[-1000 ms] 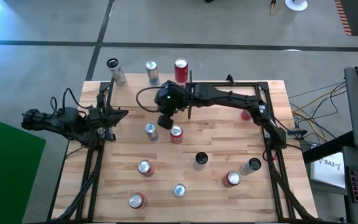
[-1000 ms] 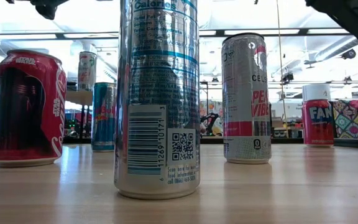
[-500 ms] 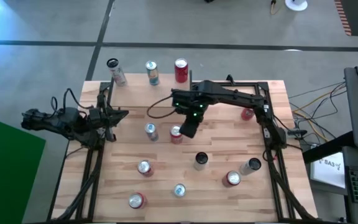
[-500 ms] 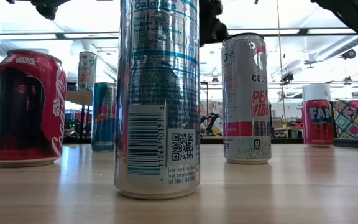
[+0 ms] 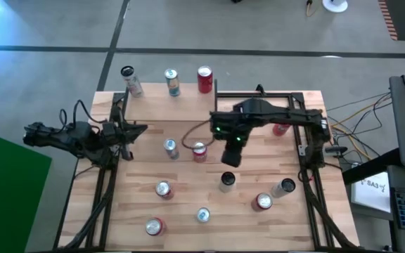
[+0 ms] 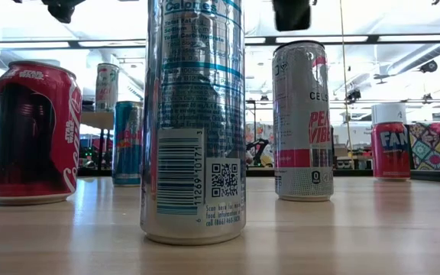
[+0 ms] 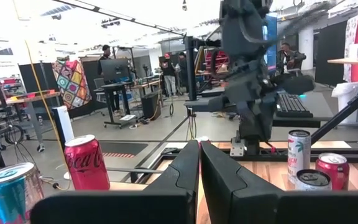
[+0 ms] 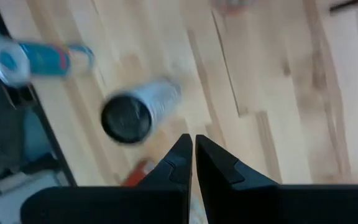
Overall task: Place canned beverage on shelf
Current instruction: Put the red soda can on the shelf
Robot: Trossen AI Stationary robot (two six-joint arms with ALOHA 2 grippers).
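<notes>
Over the last second the right arm had swung away from the far middle of the bench [image 5: 139, 200], travelling toward about four o'clock. Its right gripper [image 5: 230, 156] now hung empty above the middle of the bench, just past the red-topped can [image 5: 200, 150] it had been beside and close to a dark-topped can [image 5: 227, 180] at roughly six o'clock from it. The wrist camera looked down past closed fingers [image 8: 180, 157] at that dark-topped can [image 8: 129, 116], which stood a little off to one side of them, not beneath them.

The left gripper [image 5: 35, 133] had not moved; it waited just inside the bench's nine o'clock edge with its fingers [image 7: 188, 171] pressed together.

Three cans already stood in a row on the shelf [image 5: 153, 95] at the bench's twelve o'clock edge: a pale slim one [image 5: 131, 81], a blue-and-silver one [image 5: 172, 81] and a red one [image 5: 204, 79]. Eight or so more remained loose on the bench.

Judged from this, the arm was between deliveries and heading for another can, probably the dark-topped one. Nothing was held, and the fingers would need to spread before any descent around it.
</notes>
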